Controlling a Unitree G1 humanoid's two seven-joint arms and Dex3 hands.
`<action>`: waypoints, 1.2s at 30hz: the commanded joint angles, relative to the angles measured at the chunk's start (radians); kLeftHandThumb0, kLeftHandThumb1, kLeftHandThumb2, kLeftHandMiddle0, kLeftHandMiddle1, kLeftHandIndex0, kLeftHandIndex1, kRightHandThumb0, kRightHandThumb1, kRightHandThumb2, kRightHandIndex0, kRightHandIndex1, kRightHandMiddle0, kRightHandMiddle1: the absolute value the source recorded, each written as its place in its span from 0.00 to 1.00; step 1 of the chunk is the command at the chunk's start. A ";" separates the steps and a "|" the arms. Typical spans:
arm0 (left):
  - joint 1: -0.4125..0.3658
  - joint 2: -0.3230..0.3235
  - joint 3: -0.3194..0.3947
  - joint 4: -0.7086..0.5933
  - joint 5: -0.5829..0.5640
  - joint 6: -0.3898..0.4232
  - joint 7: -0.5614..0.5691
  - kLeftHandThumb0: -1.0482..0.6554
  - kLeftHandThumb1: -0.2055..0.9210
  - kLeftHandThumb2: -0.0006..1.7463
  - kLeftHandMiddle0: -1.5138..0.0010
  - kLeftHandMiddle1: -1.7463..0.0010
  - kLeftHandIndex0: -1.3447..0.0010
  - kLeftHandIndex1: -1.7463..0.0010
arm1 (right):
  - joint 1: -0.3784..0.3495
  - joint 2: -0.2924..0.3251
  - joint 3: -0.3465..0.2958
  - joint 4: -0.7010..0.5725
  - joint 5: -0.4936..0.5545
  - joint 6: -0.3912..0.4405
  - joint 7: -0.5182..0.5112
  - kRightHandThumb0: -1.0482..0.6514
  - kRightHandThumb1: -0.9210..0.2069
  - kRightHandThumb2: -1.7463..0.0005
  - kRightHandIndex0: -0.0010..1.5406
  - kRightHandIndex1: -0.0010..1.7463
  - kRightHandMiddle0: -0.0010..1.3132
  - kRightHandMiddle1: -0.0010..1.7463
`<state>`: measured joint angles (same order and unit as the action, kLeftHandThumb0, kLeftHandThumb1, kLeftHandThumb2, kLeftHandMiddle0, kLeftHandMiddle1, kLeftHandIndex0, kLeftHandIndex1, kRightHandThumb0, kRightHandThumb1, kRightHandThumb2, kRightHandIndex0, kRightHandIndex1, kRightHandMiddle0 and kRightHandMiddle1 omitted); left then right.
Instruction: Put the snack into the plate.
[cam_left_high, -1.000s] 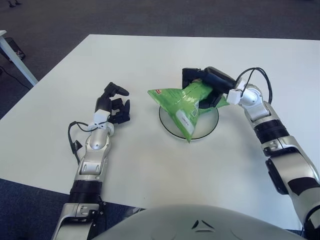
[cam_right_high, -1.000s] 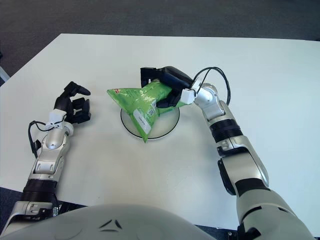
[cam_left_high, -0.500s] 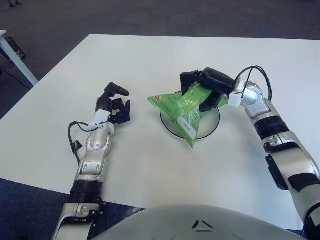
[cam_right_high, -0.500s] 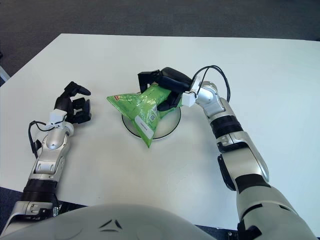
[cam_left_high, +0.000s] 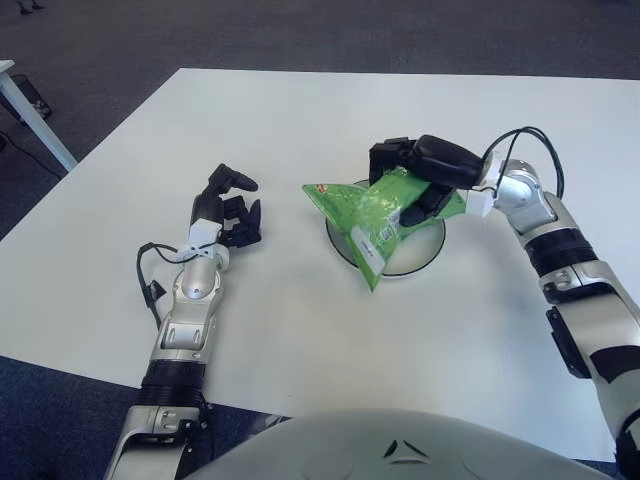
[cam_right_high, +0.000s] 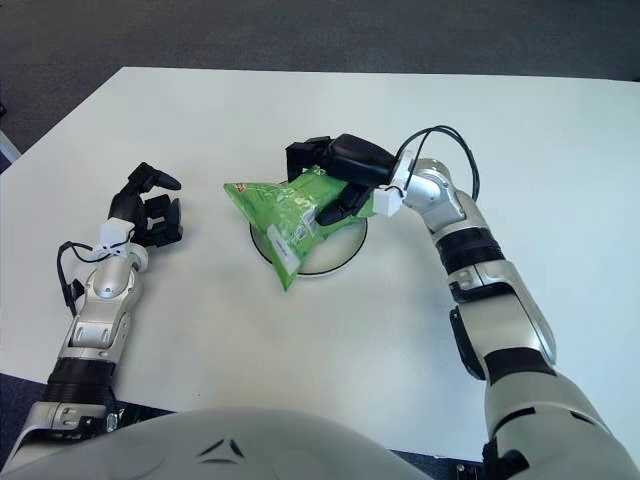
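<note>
Right hand: the right hand (cam_left_high: 420, 170) is clamped on one end of the green snack bag (cam_left_high: 375, 210), holding it over the plate (cam_left_high: 425, 252).
Bag: it hangs slanted, its wide sealed end sticking out past the plate's left rim and a lower corner drooping over the near rim toward the table (cam_left_high: 300, 330). I can't tell whether that corner touches anything.
Plate: a round dish with a dark rim, mostly hidden under the bag, near the middle of the table.
Left hand: the left hand (cam_left_high: 228, 212) rests on the table well to the left of the plate, fingers loosely curled and holding nothing.
Step in hand: lowering and letting go, by the look of it.
How to do it well: I'd shift the bag a bit toward the robot's right so its bulk sits over the dish, bring it low, then open the fingers.
Risk: released as it hangs, the bag would likely flop half off the left rim.
</note>
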<state>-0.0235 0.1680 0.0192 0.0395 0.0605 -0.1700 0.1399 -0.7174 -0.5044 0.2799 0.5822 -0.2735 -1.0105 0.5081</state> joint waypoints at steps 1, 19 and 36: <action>0.136 -0.081 -0.037 0.109 0.005 0.007 0.006 0.36 0.58 0.66 0.24 0.00 0.62 0.00 | 0.009 -0.015 0.009 -0.023 0.025 -0.017 0.019 0.06 0.00 0.73 0.02 0.54 0.00 0.65; 0.122 -0.087 -0.029 0.147 -0.011 -0.001 0.004 0.36 0.61 0.64 0.23 0.00 0.64 0.00 | -0.051 -0.086 0.028 -0.033 0.284 0.064 0.300 0.01 0.00 0.81 0.00 0.03 0.00 0.24; 0.108 -0.090 -0.031 0.168 -0.009 -0.009 0.012 0.36 0.62 0.63 0.24 0.00 0.64 0.00 | -0.103 -0.140 -0.060 -0.127 0.466 0.290 0.571 0.03 0.06 0.86 0.00 0.00 0.00 0.05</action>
<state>-0.0346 0.1650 0.0189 0.0841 0.0481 -0.1733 0.1404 -0.7801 -0.6463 0.2467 0.4563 0.1921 -0.7259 1.0675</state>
